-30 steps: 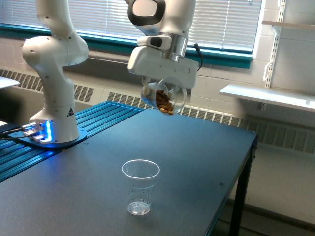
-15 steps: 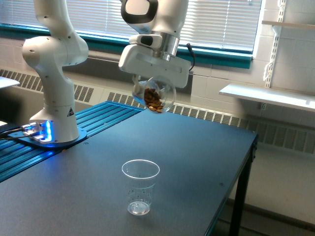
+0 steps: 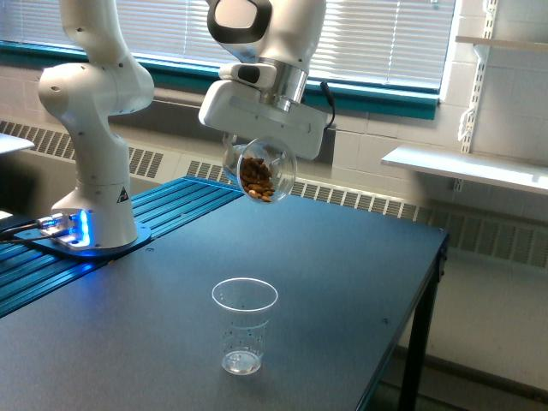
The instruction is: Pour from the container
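Clear plastic jar (image 3: 259, 171) of brown nuts, tilted, pinched in the gripper (image 3: 257, 152). Empty cup (image 3: 244, 324) stands well below and nearer; jar not yet overhead.

Dark table (image 3: 360, 282) bears clear measuring cup (image 3: 244, 325) (upright), arm base (image 3: 94, 235)

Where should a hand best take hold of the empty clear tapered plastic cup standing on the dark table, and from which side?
Probably around the upper wall of the clear tapered plastic cup, coming in level from the side. It stands upright and widens toward its open rim, so a sideways grip there resists slipping. Squeeze gently, since the thin plastic may flex.
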### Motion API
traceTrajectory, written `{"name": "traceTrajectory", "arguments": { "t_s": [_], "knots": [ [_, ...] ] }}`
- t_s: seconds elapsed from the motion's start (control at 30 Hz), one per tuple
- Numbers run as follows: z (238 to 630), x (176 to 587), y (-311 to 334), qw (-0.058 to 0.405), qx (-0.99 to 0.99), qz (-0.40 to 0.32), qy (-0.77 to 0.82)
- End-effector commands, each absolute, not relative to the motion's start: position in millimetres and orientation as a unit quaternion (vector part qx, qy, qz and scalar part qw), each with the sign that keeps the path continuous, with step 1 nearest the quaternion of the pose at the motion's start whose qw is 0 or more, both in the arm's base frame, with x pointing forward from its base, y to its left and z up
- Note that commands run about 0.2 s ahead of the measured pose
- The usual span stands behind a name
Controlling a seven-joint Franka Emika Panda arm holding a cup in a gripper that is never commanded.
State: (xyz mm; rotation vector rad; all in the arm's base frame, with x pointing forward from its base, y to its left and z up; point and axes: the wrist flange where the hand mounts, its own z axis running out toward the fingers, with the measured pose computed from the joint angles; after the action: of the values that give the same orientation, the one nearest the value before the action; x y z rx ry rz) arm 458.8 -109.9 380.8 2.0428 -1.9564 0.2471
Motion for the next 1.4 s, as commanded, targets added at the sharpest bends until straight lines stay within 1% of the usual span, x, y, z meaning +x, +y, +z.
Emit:
{"name": "traceTrajectory", "arguments": {
  "t_s": [0.03,0.47,0.7,0.93,1.4],
  "knots": [
    [382,466,-116,0.159,0.701,0.088,-0.689],
    [377,474,-119,0.166,0.689,0.078,-0.701],
    [378,472,-121,0.173,0.684,0.075,-0.705],
    [377,462,-126,0.180,0.681,0.070,-0.706],
    [373,459,-127,0.190,0.661,0.067,-0.723]
  ]
}}
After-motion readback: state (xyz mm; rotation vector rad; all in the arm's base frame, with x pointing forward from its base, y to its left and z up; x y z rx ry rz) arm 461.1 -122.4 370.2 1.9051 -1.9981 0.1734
